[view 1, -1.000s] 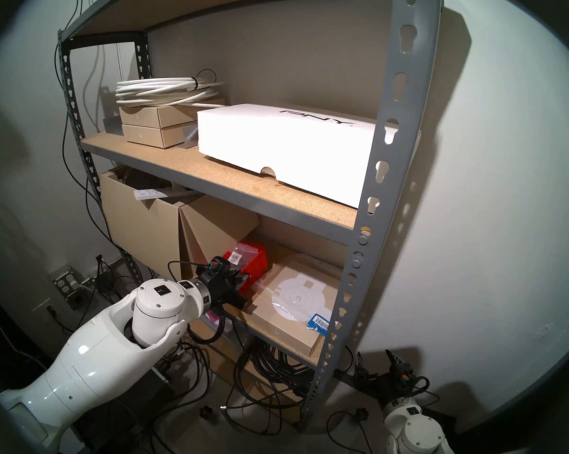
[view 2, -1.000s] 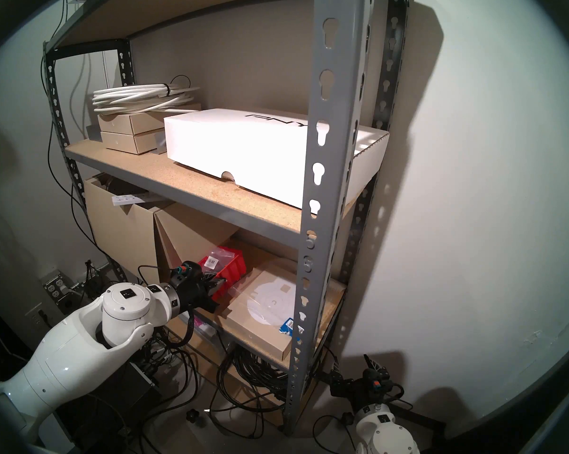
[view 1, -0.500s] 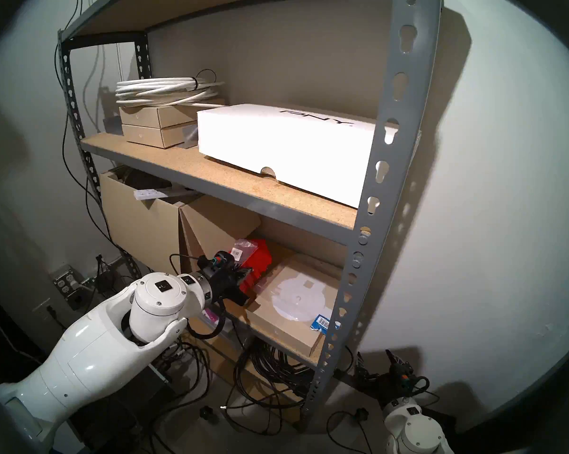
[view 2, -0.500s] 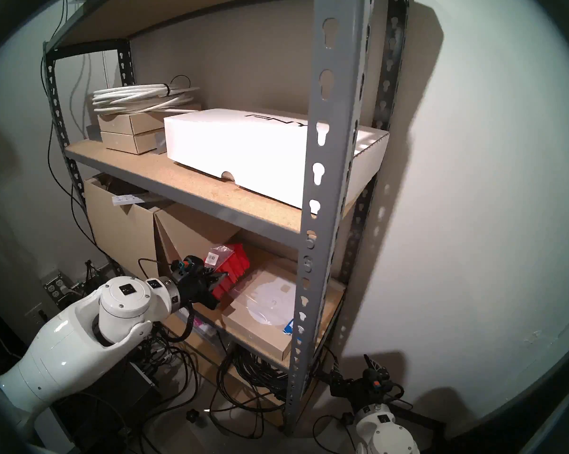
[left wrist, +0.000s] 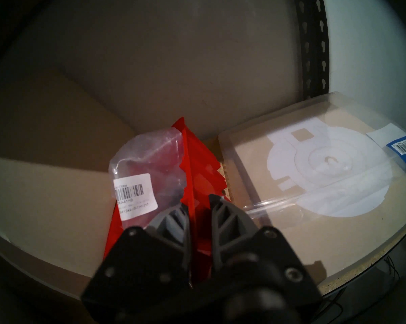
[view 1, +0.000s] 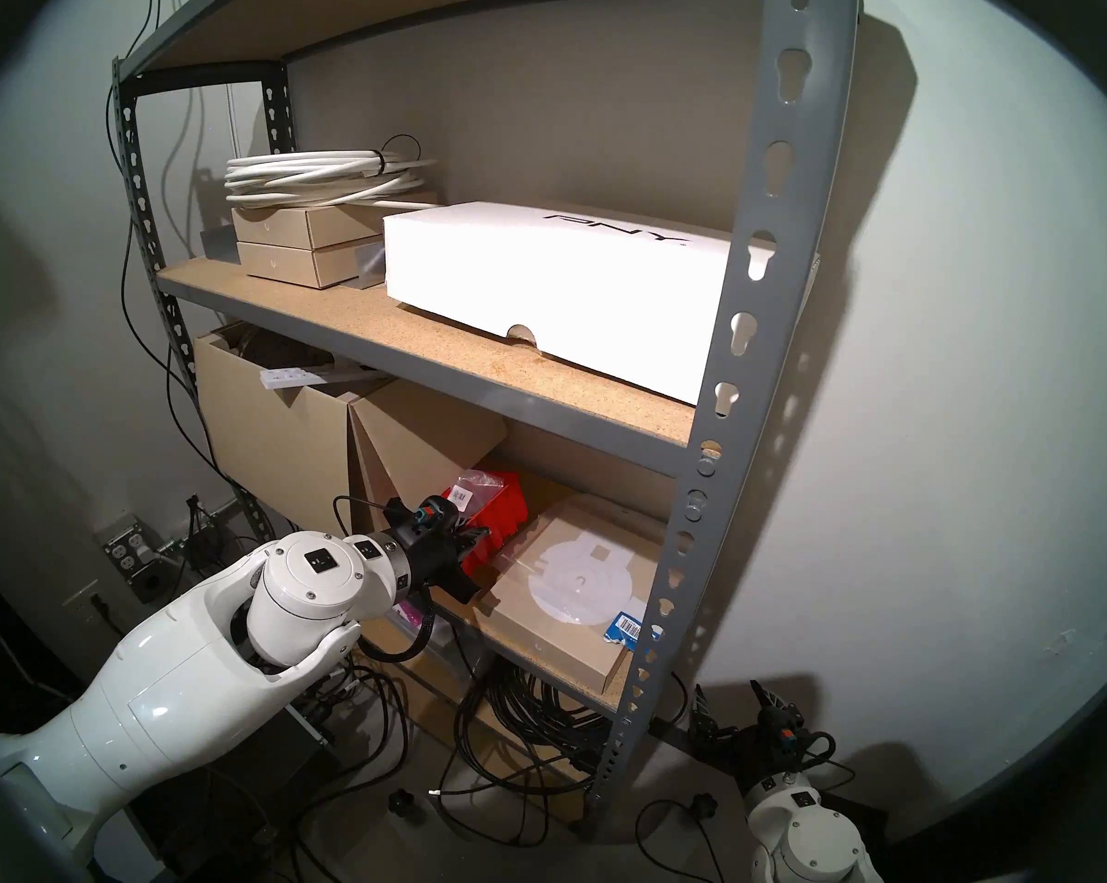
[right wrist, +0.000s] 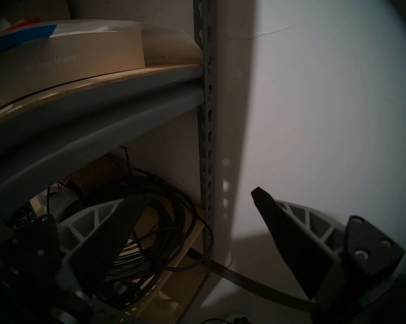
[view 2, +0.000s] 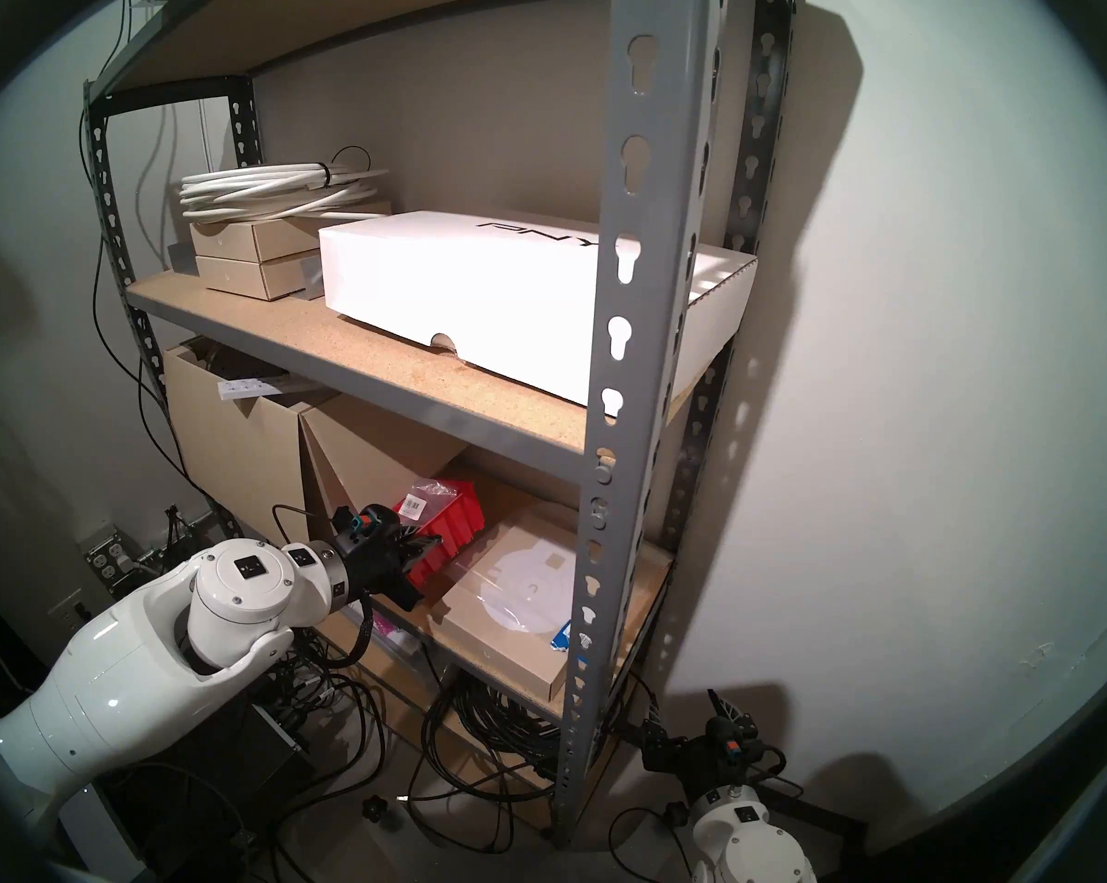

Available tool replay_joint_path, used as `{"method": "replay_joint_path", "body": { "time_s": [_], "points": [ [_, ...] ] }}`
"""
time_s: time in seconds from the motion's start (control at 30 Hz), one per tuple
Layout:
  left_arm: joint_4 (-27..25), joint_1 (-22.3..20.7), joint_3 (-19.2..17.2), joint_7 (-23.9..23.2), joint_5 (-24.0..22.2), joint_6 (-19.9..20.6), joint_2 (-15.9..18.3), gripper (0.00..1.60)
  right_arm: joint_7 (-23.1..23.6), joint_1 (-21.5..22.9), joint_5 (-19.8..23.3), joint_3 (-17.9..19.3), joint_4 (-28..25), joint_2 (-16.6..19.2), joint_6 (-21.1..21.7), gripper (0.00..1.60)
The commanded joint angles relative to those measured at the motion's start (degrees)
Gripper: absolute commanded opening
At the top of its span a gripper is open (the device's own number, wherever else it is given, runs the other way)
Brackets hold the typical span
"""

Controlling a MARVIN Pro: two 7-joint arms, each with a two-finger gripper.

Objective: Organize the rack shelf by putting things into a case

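Note:
The small red bin (view 1: 501, 517) is on the lower board of the grey rack (view 1: 716, 378), between a cardboard box and a flat tan box. A clear bag with a white barcode label (view 1: 471, 485) lies in it and sticks up out of it. My left gripper (view 1: 477, 534) is shut on the bin's near side wall, one finger inside and one outside, as the left wrist view (left wrist: 198, 199) shows. There the bin (left wrist: 202, 167) looks tilted and the bag (left wrist: 148, 157) lies left of the wall. My right gripper (view 1: 729, 703) is open and empty, low beside the rack's right upright.
A flat tan box under clear plastic (view 1: 576, 588) lies right of the bin, with a blue barcode tag (view 1: 624, 627) on it. Big cardboard boxes (view 1: 283, 455) stand to the left. A white PNY box (view 1: 538, 276) is on the board above. Black cables (view 1: 538, 710) lie below.
My left gripper tipped the red bin up and shifted it slightly back and right with the bag in it; since half a second ago it has settled a little lower. The right arm has not moved.

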Motion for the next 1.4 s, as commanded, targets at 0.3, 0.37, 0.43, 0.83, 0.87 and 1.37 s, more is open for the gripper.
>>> {"method": "replay_joint_path", "body": {
  "time_s": [0.3,0.37,0.43,0.83,0.87,1.37],
  "points": [
    [-0.87,1.17,-1.2,0.87,-0.68,-0.76,0.31,0.0,-0.01,0.01,0.01,-0.01,-1.06,-0.03,-0.04,1.6],
    [-0.17,1.85,-1.5,0.96,-1.55,-1.38,-0.07,0.0,-0.01,0.01,0.01,-0.01,-1.06,-0.03,-0.04,1.6],
    [0.16,1.68,-1.08,0.96,-1.25,-1.42,-0.14,0.0,-0.01,0.01,0.01,-0.01,-1.06,-0.03,-0.04,1.6],
    [3.83,-0.07,0.52,1.34,-1.01,-2.83,-2.84,0.0,-0.01,0.03,0.02,-0.01,-1.02,-0.02,-0.07,1.6],
    [4.08,-0.17,0.58,1.65,-0.98,-3.01,-3.19,0.0,-0.01,0.03,0.02,-0.01,-1.01,-0.02,-0.08,1.6],
    [2.88,0.0,-0.32,1.74,-2.15,-2.87,-3.67,1.32,-0.01,0.02,0.02,-0.01,-1.03,-0.02,-0.07,1.6]
  ]
}}
